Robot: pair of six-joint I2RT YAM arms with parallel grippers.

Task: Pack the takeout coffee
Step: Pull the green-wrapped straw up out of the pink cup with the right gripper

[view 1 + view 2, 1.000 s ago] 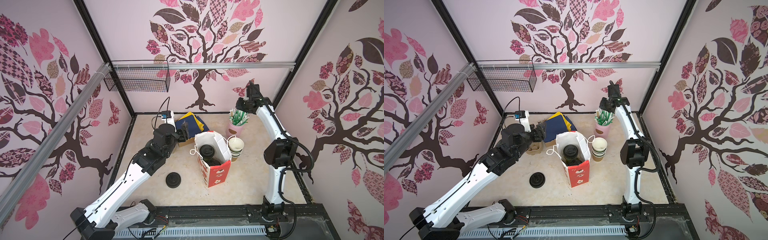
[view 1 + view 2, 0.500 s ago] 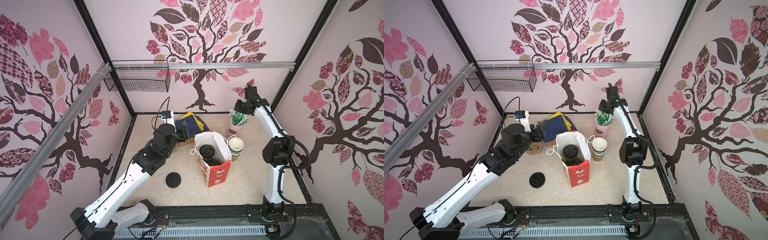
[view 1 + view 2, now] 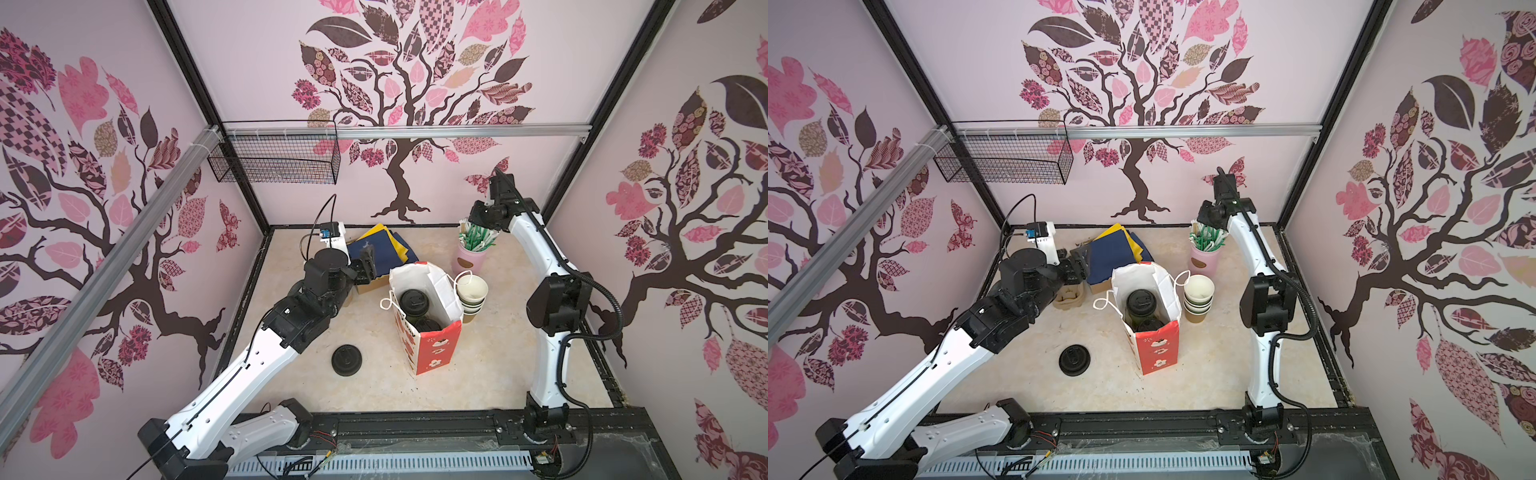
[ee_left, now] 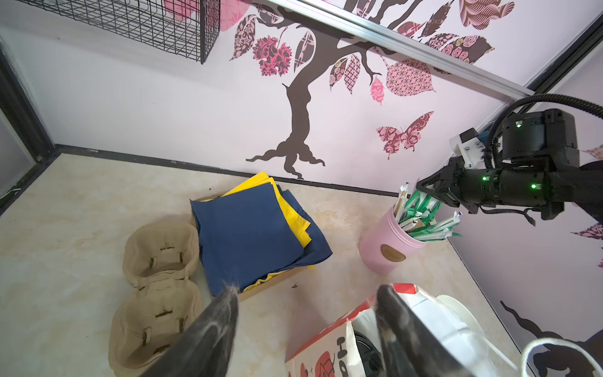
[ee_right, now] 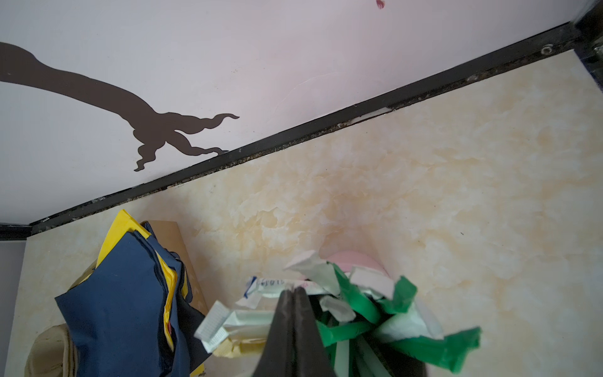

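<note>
The right gripper [image 5: 292,291] has dropped down among the wrapped straws [image 5: 362,306] in the pink holder [image 3: 471,261], its jaws now pressed together; whether a wrapper is caught, I cannot tell. The left gripper [image 4: 308,290], unmoved, hangs spread and empty beside the paper bag [image 3: 434,353], inside which both lidded coffee cups [image 3: 415,300] stand

The bag [image 3: 434,353] is placed in the middle of the table [image 3: 498,365], and the two lidded cups [image 3: 413,300] are kept inside it. A stack of empty cups [image 3: 471,291] is found just right of the bag, and a jar of straws [image 3: 471,259] behind that stack. A loose lid [image 3: 347,360] is laid at the left front of the bag. Napkins [image 3: 380,251] are piled behind the bag, with a cup carrier [image 4: 160,251] at their left.
</note>
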